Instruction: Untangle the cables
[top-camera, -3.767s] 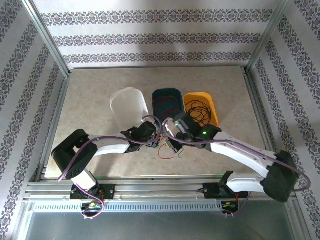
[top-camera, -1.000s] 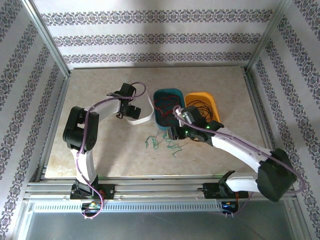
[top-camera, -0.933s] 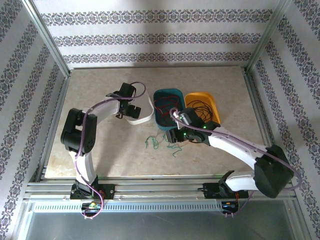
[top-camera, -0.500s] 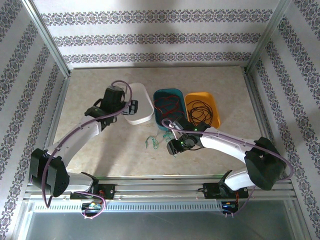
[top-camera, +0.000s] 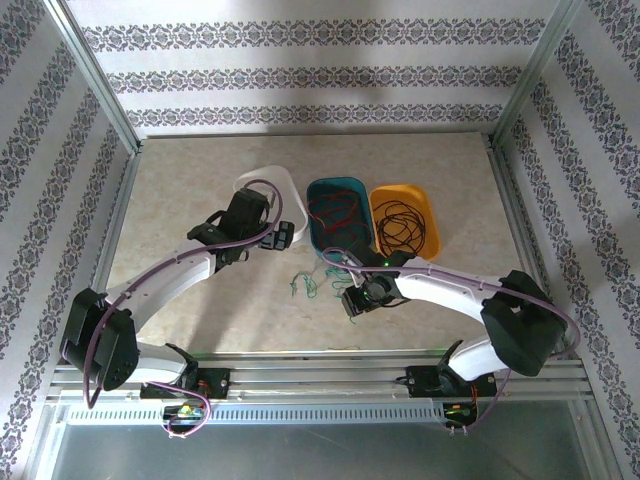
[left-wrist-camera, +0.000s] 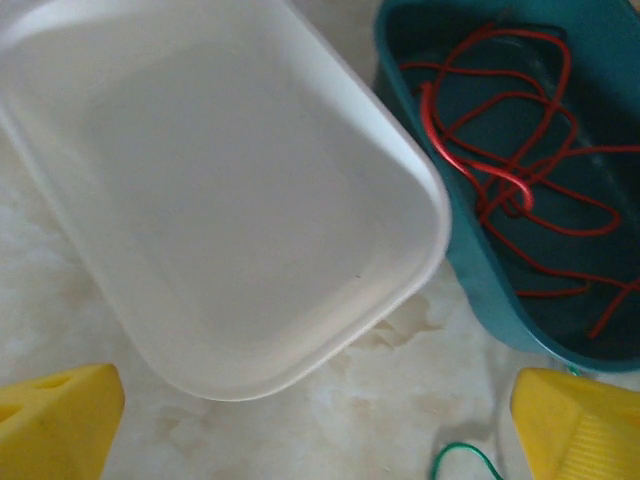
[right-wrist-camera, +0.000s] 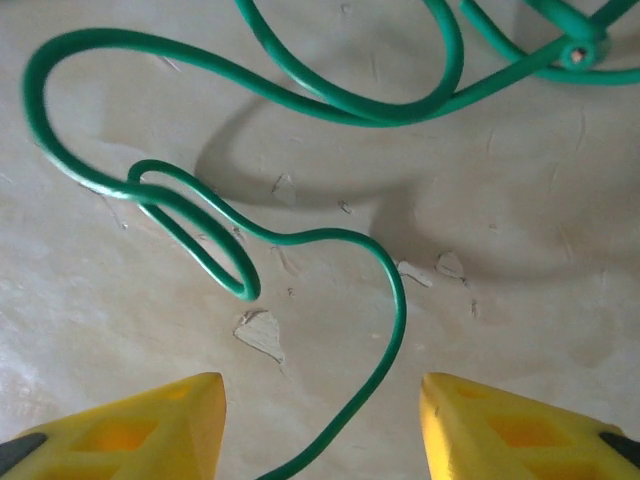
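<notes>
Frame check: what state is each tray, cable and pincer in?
white tray: empty.
teal tray: holds red cable.
orange tray: holds black cable.
green cable: loose on table.
left pincer: open, empty.
right pincer: open, over green cable.

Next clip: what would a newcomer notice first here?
Three trays stand in a row: a white tray, empty, a teal tray holding red cables, an orange tray holding black cables. Green cables lie loose on the table before the teal one, the right pincer open over a strand.
</notes>
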